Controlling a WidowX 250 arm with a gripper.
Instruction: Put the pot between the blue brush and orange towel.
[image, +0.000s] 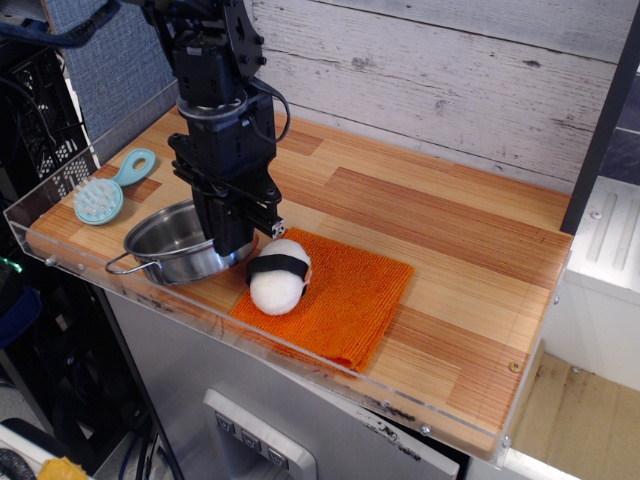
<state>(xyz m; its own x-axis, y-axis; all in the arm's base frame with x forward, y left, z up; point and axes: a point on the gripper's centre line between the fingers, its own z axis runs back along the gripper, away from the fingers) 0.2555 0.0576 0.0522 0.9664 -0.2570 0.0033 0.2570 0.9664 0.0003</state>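
Under the gripper (232, 245), the pot (177, 243) sits with its right rim pinched by the fingers. To their left lies the blue brush (108, 192); the orange towel (345, 295) lies right.

- pot (168, 243): shiny shallow steel, upright, near the counter's front edge
- blue brush (110, 190): pale, lying flat, left of the pot
- orange towel (345, 297): square, spread flat, right of the pot
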